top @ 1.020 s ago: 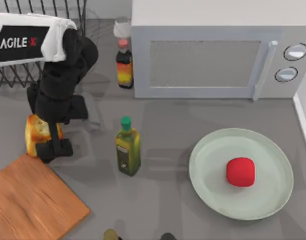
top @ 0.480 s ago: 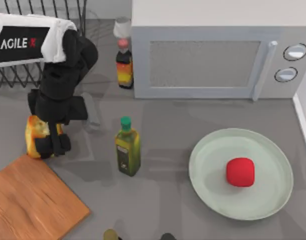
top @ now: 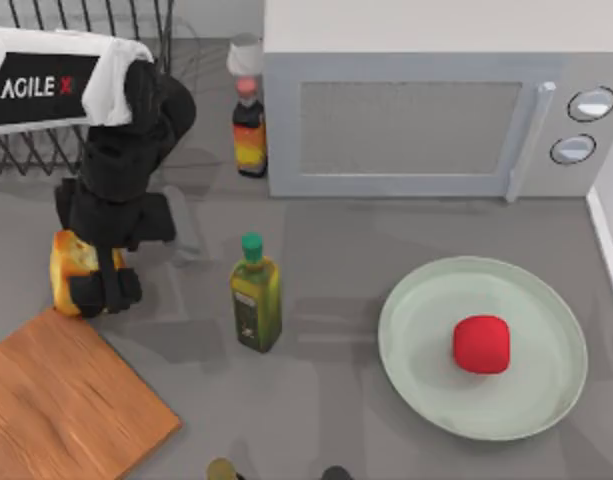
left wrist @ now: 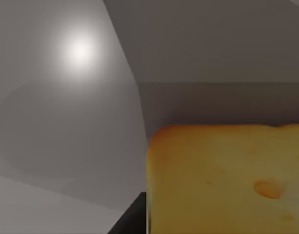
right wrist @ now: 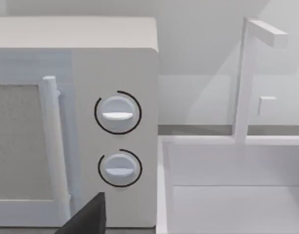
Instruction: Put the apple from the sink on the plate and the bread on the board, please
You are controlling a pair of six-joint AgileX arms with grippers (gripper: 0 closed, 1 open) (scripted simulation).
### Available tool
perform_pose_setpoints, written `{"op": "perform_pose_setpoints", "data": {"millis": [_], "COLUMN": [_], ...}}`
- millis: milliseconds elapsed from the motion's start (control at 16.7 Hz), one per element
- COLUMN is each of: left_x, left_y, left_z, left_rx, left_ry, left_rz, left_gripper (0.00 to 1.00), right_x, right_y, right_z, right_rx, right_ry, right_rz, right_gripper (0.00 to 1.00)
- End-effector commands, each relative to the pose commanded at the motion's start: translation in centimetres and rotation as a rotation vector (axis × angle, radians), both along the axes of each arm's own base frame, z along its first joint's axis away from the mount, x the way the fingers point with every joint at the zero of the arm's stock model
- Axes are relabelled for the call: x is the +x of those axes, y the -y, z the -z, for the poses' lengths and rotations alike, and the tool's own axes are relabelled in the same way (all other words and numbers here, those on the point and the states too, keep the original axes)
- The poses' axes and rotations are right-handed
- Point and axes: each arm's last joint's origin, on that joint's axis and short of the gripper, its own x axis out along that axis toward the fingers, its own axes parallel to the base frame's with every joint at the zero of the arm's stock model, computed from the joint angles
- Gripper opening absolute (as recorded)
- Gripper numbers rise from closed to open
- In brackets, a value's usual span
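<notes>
The bread (top: pixel 68 268) sits apparently clamped inside the left claw (top: pixel 94 285).

Matte black left arm (top: pixel 121 160) with blocky end effector (top: pixel 98 290), white link lettered "AGILE X" on black

Place: a rendered kitchen, laid out on a grey table (top: pixel 386 215).
Appliance: a white microwave (top: pixel 436 100) with two round dials is set at 12 to 1 o'clock.
Sink: a white basin (right wrist: pixel 232 190) with a faucet (right wrist: pixel 249 73) is seen beside the microwave.
Rack: a dark wire dish rack (top: pixel 46 150) is placed at 10 o'clock.
Bottles: an oil bottle (top: pixel 256 295) near the centre, a sauce bottle (top: pixel 249 125) at 11 o'clock.
Tableware: a pale green plate (top: pixel 546 300) at 4 o'clock, a wooden board (top: pixel 56 405) at 8 o'clock.
</notes>
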Motion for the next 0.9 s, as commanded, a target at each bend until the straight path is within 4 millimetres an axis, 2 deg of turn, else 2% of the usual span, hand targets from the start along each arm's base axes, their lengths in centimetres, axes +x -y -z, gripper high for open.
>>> {"op": "perform_pose_setpoints", "data": {"millis": [600, 900], "left_x": [0.0, 0.4], "left_y": [0.2, 0.3], "left_z": [-0.3, -3.3], "left_rx": [0.001, 0.002], "left_ry": [-0.003, -0.004], "left_rz": [0.009, 0.011], "left_gripper": [0.00, 0.00], "right_x": [0.0, 0.0], "right_y": [0.0, 0.0], "right_z": [0.0, 0.0], "right_rx": [0.000, 0.000], "right_ry": [0.000, 0.000], "right_rz": [0.000, 0.000], "right_gripper": [1.00, 1.00]}}
